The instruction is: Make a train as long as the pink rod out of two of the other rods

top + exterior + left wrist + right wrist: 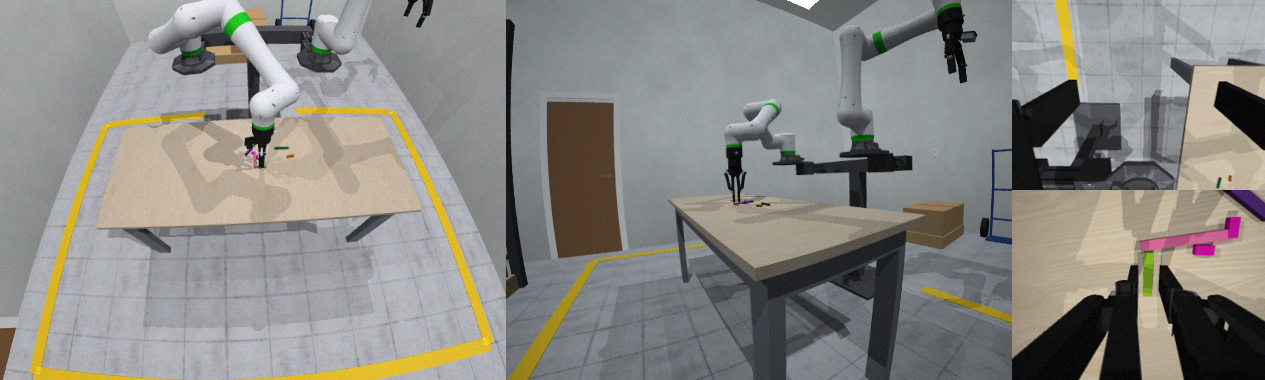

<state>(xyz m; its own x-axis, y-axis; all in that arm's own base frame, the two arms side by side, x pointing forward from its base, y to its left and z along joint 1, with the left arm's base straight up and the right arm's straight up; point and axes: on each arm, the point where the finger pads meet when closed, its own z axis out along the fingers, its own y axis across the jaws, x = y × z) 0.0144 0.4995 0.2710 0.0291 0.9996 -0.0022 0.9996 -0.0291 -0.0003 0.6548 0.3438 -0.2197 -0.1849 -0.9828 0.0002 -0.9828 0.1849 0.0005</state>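
Lime rod (pixel 264 166) (pixel 1148 274) looks light, stiff, maybe slick; I'd pinch its middle. Right fingers (pixel 261 165) (pixel 736 201) part-open, empty; left fingers (pixel 419 15) (pixel 956 75) wide, empty. Pink rod (pixel 1183 240) at 1 o'clock.

In the right wrist view, the top edge cuts off one end of the long dark purple rod (pixel 1248 203). From above, the black jaws of the right arm (pixel 261 151) (pixel 736 192) (pixel 1149 285) partly hide the short lime-green rod (pixel 258 166) (pixel 1148 274), and the small magenta pieces blur together.
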